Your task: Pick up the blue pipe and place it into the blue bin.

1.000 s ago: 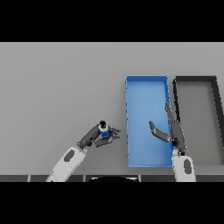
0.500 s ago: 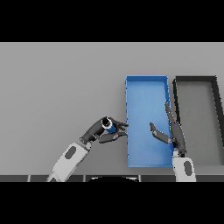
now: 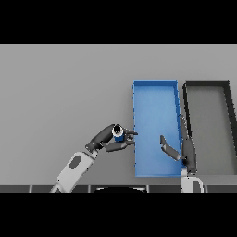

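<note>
One step remains: our left hand [image 3: 107, 141], clenched around the pipe [image 3: 118, 133], sits just beside the bin [image 3: 155, 88]; our right hand [image 3: 185, 150] hangs released over it.

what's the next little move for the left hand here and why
Probably carry it a bit further to the right. The left hand grips the blue pipe just outside the blue bin, beside its left wall, so the pipe is not yet over the bin floor. The right hand hangs open over the bin's right side.
</note>
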You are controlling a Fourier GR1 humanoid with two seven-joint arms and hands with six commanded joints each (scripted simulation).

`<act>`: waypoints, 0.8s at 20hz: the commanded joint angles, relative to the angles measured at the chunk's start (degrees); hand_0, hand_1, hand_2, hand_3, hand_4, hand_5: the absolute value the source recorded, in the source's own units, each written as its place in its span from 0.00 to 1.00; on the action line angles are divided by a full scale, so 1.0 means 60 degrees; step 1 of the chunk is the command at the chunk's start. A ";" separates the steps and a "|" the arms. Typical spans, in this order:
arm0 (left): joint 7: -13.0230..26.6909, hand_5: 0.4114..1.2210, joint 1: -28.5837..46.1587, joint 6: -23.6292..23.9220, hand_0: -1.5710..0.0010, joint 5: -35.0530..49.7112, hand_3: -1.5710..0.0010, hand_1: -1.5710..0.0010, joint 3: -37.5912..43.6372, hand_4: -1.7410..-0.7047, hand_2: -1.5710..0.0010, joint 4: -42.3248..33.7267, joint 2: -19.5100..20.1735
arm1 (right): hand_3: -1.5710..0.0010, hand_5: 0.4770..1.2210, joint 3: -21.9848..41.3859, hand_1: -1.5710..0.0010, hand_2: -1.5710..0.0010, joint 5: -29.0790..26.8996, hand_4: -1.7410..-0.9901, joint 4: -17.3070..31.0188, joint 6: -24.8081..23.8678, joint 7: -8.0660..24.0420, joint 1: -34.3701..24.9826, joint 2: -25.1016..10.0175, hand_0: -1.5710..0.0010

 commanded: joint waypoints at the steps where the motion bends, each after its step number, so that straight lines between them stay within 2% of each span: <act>1: 0.0011 1.00 0.0056 -0.0020 0.00 -0.0057 0.00 0.00 -0.0038 0.27 0.00 0.0011 -0.0073 | 1.00 0.22 0.0078 1.00 1.00 0.0254 0.74 -0.0270 -0.0258 0.0121 0.0352 0.0153 1.00; 3: -0.0094 1.00 0.0088 -0.0132 0.00 -0.0128 0.00 0.00 0.0037 0.26 0.00 -0.0029 -0.0079 | 1.00 0.22 0.0242 1.00 1.00 0.0609 0.74 -0.0700 -0.0510 0.0307 0.0700 0.0331 1.00; 4: -0.0049 1.00 -0.0017 -0.0225 0.00 -0.0069 0.00 0.00 0.0103 0.26 0.00 -0.0010 -0.0161 | 1.00 0.22 0.0240 1.00 0.99 0.0555 0.74 -0.0975 -0.0504 0.0091 0.0814 0.0320 1.00; 5: -0.0052 1.00 -0.0004 -0.0293 0.00 -0.0087 0.00 0.00 0.0131 0.26 0.00 0.0000 -0.0184 | 1.00 0.23 0.0183 1.00 0.97 -0.0154 0.73 -0.1242 -0.0097 -0.0218 0.0821 0.0292 1.00; 6: -0.0006 1.00 0.0081 -0.0353 0.00 -0.0132 0.00 0.00 0.0116 0.26 0.00 -0.0123 -0.0168 | 1.00 0.22 0.0083 0.99 0.96 -0.0992 0.72 -0.1330 0.0407 -0.0149 0.0659 0.0237 1.00; 7: 0.0057 1.00 0.0050 -0.0376 0.00 -0.0130 0.00 0.00 0.0163 0.26 0.00 -0.0088 -0.0264 | 1.00 0.20 0.0118 0.99 0.94 -0.1769 0.72 -0.1682 0.1065 0.0120 0.0620 0.0025 1.00; 10: -0.0028 1.00 0.0074 -0.0482 0.00 -0.0293 0.00 0.00 0.0242 0.26 0.00 -0.0019 -0.0396 | 1.00 0.17 0.0179 0.98 0.92 -0.3151 0.69 -0.2536 0.2150 0.1346 -0.0069 -0.0775 1.00; 12: 0.0095 1.00 0.0052 -0.0603 0.00 -0.0286 0.00 0.00 0.0307 0.26 0.00 -0.0053 -0.0470 | 1.00 0.13 0.0321 0.99 0.93 -0.3756 0.67 -0.2672 0.2721 0.2561 -0.0731 -0.1254 1.00; 13: 0.0098 1.00 0.0158 -0.0660 0.00 -0.0349 0.00 0.00 0.0273 0.26 0.00 -0.0200 -0.0437 | 1.00 0.12 0.0312 0.99 0.93 -0.4072 0.66 -0.2667 0.2931 0.3008 -0.1129 -0.1483 1.00; 16: 0.0257 1.00 0.0170 -0.0748 0.00 -0.0479 0.00 0.00 0.0348 0.26 0.00 -0.0189 -0.0515 | 1.00 0.11 0.0848 1.00 0.94 -0.4045 0.63 -0.2684 0.3124 0.3876 -0.2264 -0.1672 1.00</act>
